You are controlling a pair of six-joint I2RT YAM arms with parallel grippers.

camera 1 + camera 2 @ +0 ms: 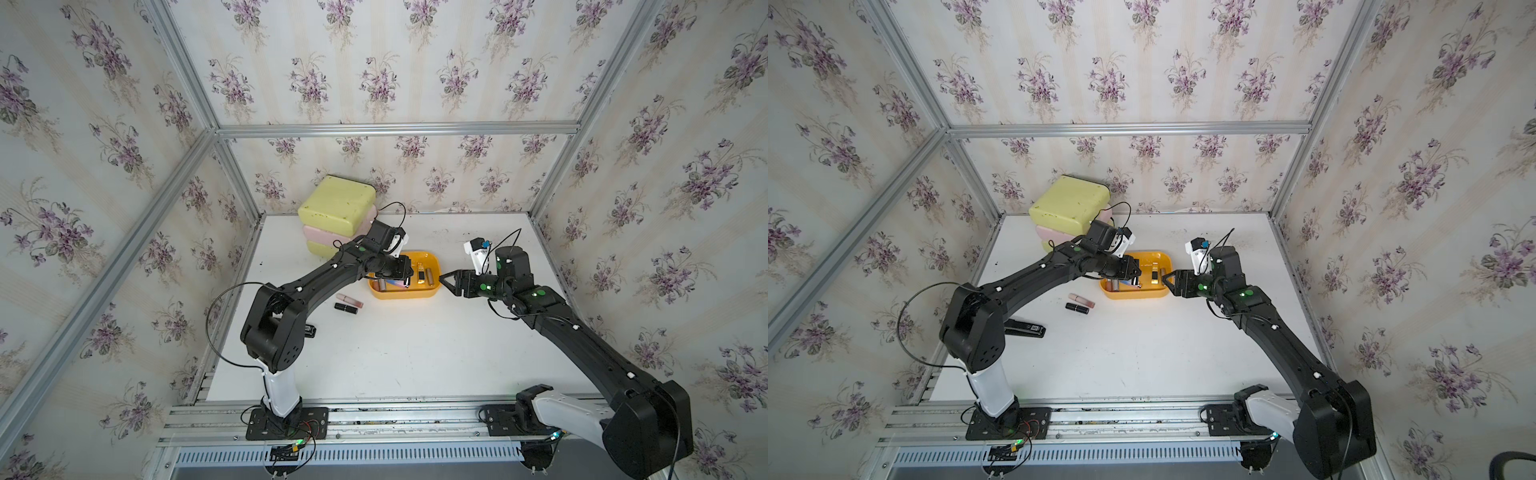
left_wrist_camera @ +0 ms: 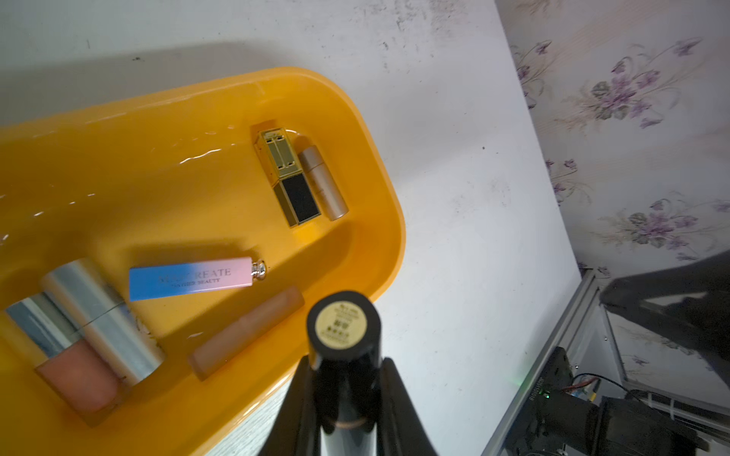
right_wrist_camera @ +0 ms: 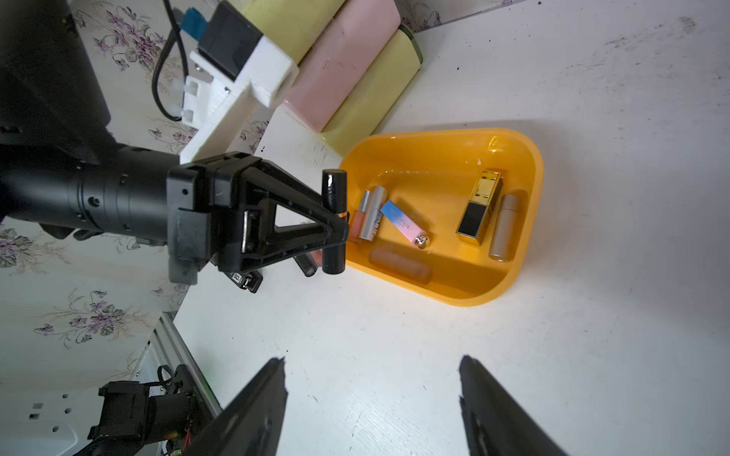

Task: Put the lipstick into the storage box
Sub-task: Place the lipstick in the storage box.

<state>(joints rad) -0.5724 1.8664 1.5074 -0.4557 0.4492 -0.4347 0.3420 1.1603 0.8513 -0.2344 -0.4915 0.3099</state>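
In a top view my left arm (image 1: 332, 270) hides part of the storage box (image 1: 432, 266); a black stapler (image 1: 309, 331) shows only its end.

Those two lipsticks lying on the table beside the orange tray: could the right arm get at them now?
Probably not easily. The two lipsticks lie beyond the storage box, under the left arm, while the open right gripper sits at the box's opposite end.

Floral wallpaper (image 1: 374, 75), cream-striped with purple violet sprays, covered all enclosure walls in both top views. Framed by silver aluminium rails (image 1: 395, 129) along the edges and corners. White worktop (image 1: 415, 353) below, scuffed and speckled with dark marks toward the rear. Slotted metal track (image 1: 1100, 415) and a vented strip (image 1: 353, 457) ran along the front edge. Lit evenly, softly.
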